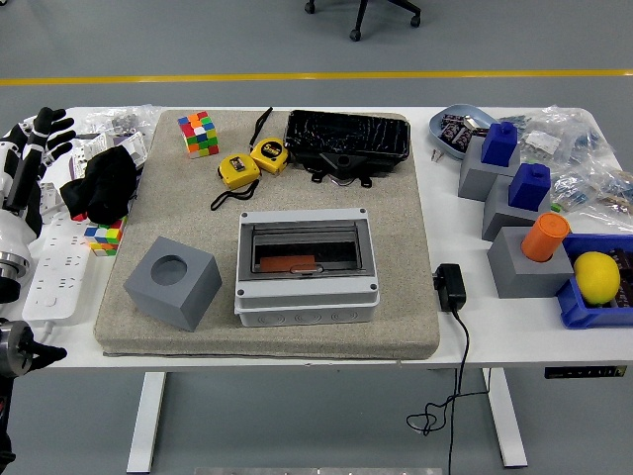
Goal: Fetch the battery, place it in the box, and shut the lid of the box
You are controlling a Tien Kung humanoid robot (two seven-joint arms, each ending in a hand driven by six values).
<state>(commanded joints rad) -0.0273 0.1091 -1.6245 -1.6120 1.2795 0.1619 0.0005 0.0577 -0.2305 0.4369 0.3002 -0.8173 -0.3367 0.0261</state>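
Beside the fingers, toward the table's middle: a black cloth with a small colour cube just under it, a white power strip below. Farther off on the grey mat: a second colour cube, two yellow tape measures, a black tray, a grey block with a round hole. Well apart at the opposite end: grey stands with blue caps, an orange cylinder, a lemon in a blue bin, a black adapter.

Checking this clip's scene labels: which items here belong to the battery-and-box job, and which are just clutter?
Job:
grey box, lid shut
orange battery seen inside
left hand, at the table's left edge

Clutter:
tape measures
Rubik's cubes
black tray
grey cube
lemon
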